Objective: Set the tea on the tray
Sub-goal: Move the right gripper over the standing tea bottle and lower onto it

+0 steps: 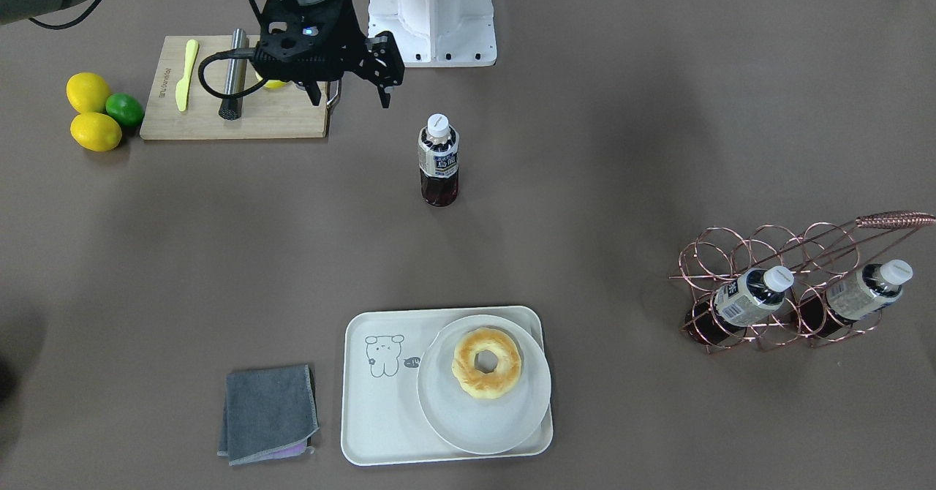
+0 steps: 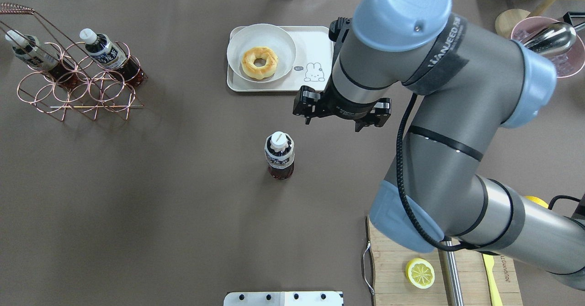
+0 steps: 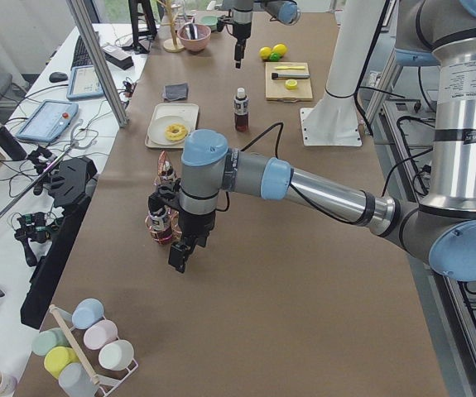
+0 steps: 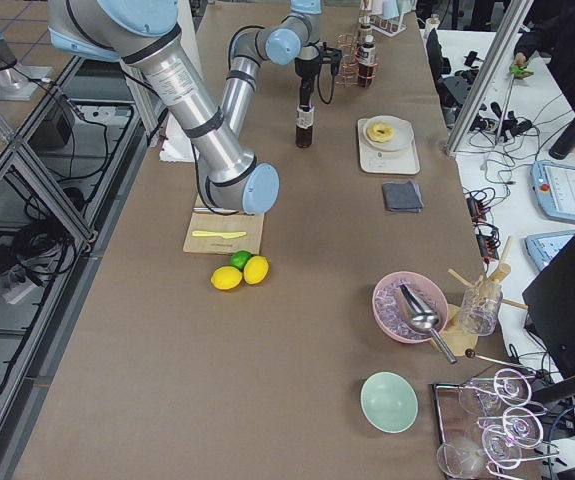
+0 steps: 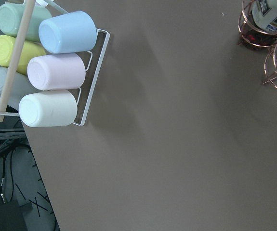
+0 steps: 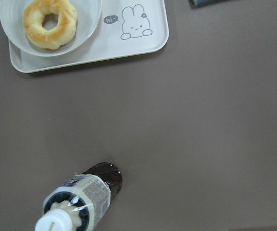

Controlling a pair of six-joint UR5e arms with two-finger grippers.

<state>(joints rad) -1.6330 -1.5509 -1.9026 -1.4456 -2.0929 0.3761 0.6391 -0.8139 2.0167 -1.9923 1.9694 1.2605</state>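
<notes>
Currently the tea (image 1: 439, 159) stands upright mid-bench, apart from the tray (image 1: 380, 417). Right gripper (image 1: 349, 101): jaws spread; left gripper (image 3: 177, 258): jaws spread too.

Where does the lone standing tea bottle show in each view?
Front-facing: tea bottle, centre.
Overhead: centre.
Exterior left: far, upper middle.
Exterior right: far, top centre.
Left wrist: not in it.
Right wrist: bottom left.
Landmark: the tray with the doughnut.
</notes>
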